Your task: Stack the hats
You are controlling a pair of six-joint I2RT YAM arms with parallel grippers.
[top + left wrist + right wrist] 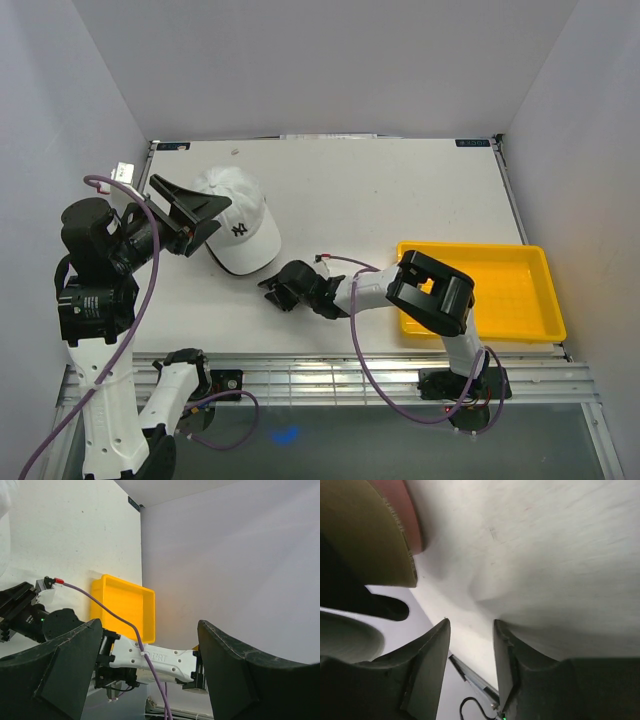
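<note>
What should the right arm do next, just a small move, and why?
Probably ease the right gripper away from the white cap: its jaws stand apart with nothing between them, and tan and pink brims lie stacked beside them, so the cap seems placed.

The white cap on the far left bears a dark logo. The tray on the near right is plain yellow. The table is white and the cables are purple. Beneath the cap's edge show a tan brim and a pink brim.
</note>
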